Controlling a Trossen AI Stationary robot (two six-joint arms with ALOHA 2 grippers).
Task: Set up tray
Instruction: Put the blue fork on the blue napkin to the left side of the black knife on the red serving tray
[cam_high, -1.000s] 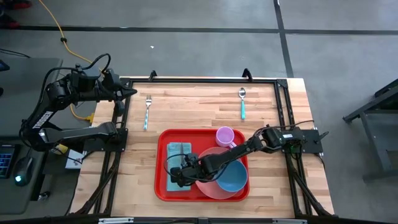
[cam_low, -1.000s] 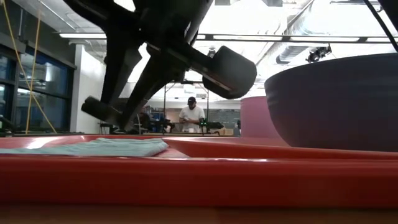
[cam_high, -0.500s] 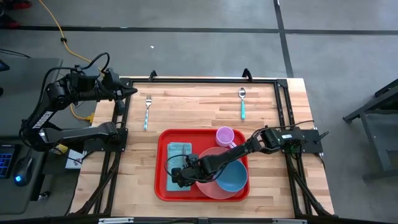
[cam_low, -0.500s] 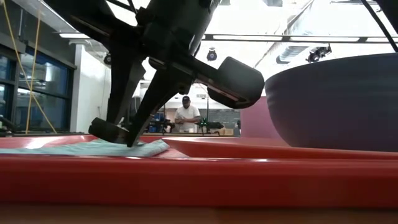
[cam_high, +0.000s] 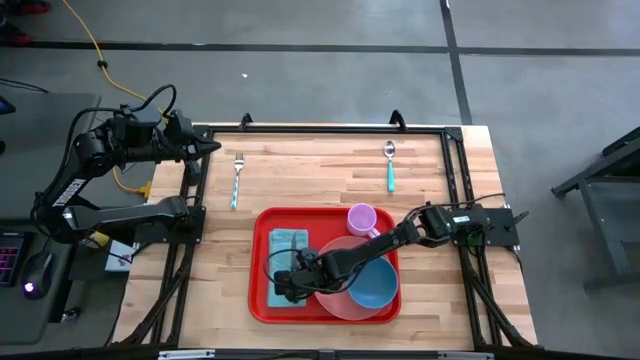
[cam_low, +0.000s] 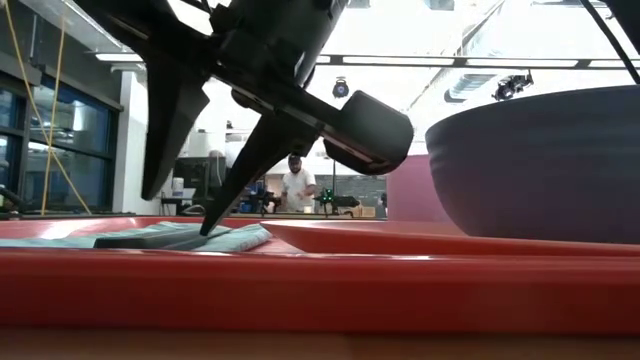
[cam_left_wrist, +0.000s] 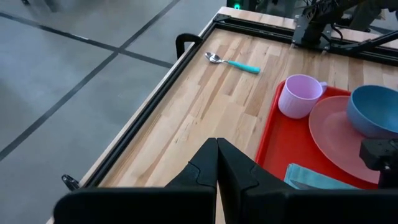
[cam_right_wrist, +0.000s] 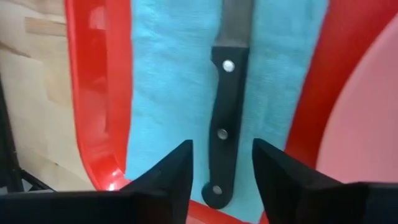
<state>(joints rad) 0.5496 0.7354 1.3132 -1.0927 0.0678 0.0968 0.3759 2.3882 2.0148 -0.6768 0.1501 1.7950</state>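
Observation:
The red tray (cam_high: 262, 300) lies at the table's near middle. On its left part is a folded teal napkin (cam_high: 285, 240), and a black-handled knife (cam_right_wrist: 227, 106) lies flat along it. My right gripper (cam_right_wrist: 222, 146) is open just above the handle's end, slanting down, with one finger on each side of the handle. The low view shows the knife (cam_low: 150, 240) flat on the napkin (cam_low: 245, 238) under that gripper (cam_low: 185, 210). My left gripper (cam_left_wrist: 216, 163) is shut on nothing and is raised over the table's far left corner. My right gripper has one fingertip (cam_low: 212, 228) down at the napkin beside the knife's handle. I cannot tell whether it touches the cloth or the knife. The other finger ends clear above them.
On the tray's right part a pink plate (cam_high: 340, 300) carries a blue bowl (cam_high: 375, 285), with a pink cup (cam_high: 362, 218) behind them. A fork (cam_high: 237, 178) lies on the bare wood at the far left. A teal-handled spoon (cam_high: 390, 165) lies at the far right.
My right gripper has sunk a little toward the napkin with the knife and then opened and let go of it. The knife, held tilted above the cloth a second ago, now lies flat on the napkin.

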